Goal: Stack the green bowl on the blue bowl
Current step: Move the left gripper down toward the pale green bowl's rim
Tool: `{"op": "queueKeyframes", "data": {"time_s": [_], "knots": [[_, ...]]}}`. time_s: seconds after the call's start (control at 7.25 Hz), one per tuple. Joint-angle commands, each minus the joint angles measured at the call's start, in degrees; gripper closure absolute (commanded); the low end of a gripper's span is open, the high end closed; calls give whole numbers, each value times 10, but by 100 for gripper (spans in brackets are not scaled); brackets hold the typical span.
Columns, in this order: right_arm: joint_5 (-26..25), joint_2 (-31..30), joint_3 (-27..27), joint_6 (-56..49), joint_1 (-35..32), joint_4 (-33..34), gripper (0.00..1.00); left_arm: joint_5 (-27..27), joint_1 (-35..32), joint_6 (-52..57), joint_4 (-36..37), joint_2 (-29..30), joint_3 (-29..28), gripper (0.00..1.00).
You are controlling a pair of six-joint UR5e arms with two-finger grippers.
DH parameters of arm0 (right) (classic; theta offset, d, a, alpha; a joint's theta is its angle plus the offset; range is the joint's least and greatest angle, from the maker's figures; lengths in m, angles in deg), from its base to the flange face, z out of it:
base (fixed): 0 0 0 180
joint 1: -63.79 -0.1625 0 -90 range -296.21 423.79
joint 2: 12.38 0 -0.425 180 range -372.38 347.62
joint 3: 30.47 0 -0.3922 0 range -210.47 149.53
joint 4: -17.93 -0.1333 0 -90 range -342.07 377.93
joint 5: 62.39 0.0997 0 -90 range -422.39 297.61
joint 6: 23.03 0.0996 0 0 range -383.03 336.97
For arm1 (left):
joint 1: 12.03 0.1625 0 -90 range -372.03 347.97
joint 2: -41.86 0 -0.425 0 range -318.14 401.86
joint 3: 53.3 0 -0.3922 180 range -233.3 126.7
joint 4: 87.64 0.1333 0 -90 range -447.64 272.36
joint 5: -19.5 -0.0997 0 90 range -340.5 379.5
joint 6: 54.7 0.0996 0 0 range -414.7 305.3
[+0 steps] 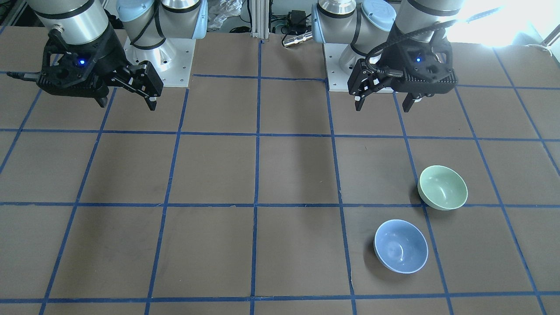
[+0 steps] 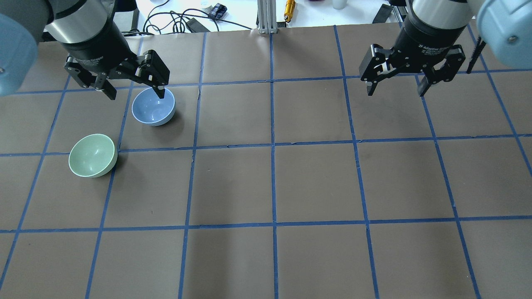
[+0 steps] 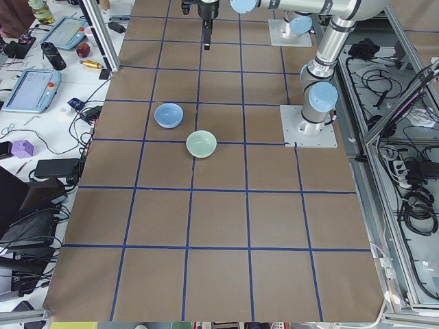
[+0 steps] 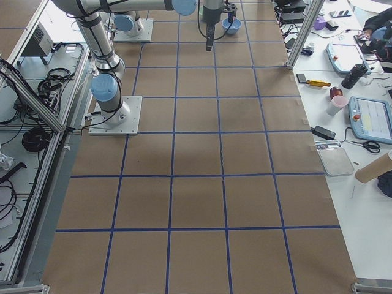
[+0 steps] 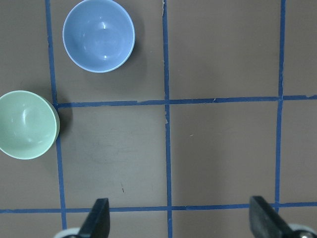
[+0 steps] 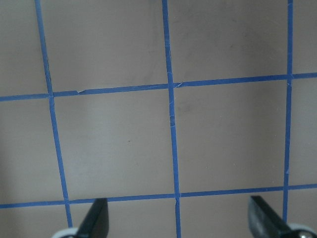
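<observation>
Brown worktop (image 1: 218, 166) ruled with blue tape (image 1: 258, 175) lies beneath me. Both my left fingers (image 1: 361, 89) and my right fingers (image 1: 148, 89) hang spread wide, grasping nothing. Out ahead of my left fingers the green bowl (image 1: 442, 187) sits upright, the blue bowl (image 1: 400, 246) beyond it, near but apart; both lie far from my right fingers

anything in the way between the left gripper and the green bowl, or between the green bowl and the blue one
Nothing visible does. The left gripper hangs open over bare table, and only bare table lies between the green bowl and the blue bowl.
</observation>
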Motion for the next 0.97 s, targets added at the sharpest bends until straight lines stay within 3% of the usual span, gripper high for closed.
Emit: {"op": "queueKeyframes", "data": {"time_s": [0.0, 0.55, 0.83], "knots": [[0, 0, -1, 0, 0, 0, 0, -1, 3, 5, -1, 0, 0, 0], [0, 0, 0, 0, 0, -1, 0, 2, 139, 113, 0, 27, 2, 0], [0, 0, 0, 0, 0, 0, 0, 3, 225, 193, 42, 61, 41, 0]]}}
